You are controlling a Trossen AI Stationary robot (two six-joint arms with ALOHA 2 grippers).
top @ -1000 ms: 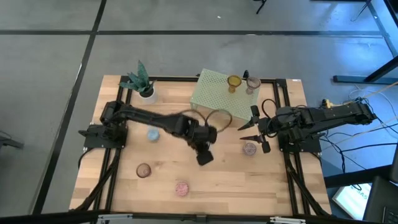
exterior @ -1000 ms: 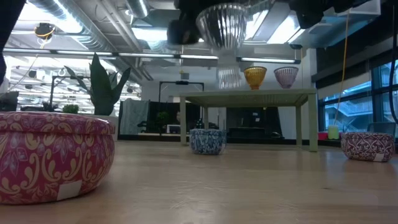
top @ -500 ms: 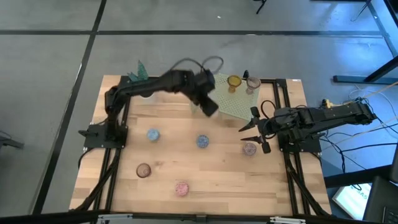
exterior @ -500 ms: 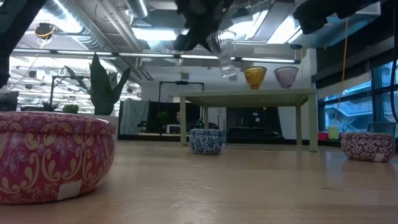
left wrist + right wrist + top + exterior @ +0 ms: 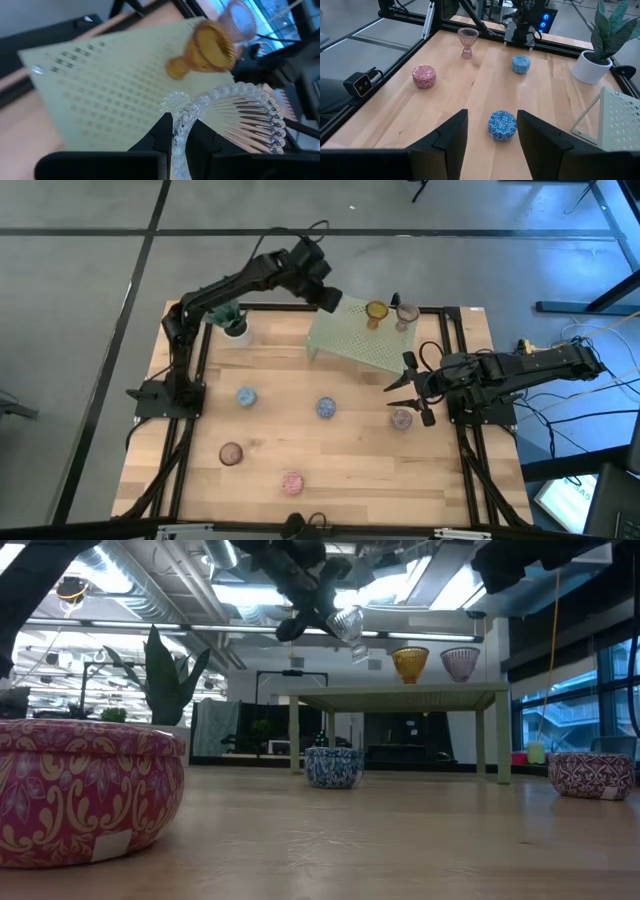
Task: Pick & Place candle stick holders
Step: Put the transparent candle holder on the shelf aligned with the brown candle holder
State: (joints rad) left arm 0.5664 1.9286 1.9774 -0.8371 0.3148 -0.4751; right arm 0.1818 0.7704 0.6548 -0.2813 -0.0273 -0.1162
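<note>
My left gripper (image 5: 328, 296) hangs above the far left corner of the green rack (image 5: 362, 338), shut on a clear ribbed glass candle stick holder (image 5: 240, 122). An amber holder (image 5: 375, 312) and a pinkish one (image 5: 406, 313) stand on the rack's top. Several small round patterned holders rest on the table: two blue (image 5: 246, 396) (image 5: 325, 408), a purplish one (image 5: 401, 419), a brownish goblet (image 5: 231, 454) and a pink one (image 5: 292, 483). My right gripper (image 5: 410, 386) waits open at the table's right, just beyond the purplish holder. My left gripper pinches the clear holder's beaded rim (image 5: 181, 131) between its two fingers, one finger inside the bowl and one outside. The fingers slant down toward the table's far right. The holder is lifted clear above the rack and hangs tilted, its foot (image 5: 361, 652) lower than the bowl.
A white pot with a green plant (image 5: 232, 320) stands at the far left, close under the left arm. A black frame (image 5: 190, 470) runs along the table's edges. Bare wood lies between the scattered holders.
My left gripper has swung from the table's middle toward the far edge and risen, rolling as it went, and now hangs over the rack's far left corner. The clear holder went with it, held all the while, and has tipped from upright to tilted.
</note>
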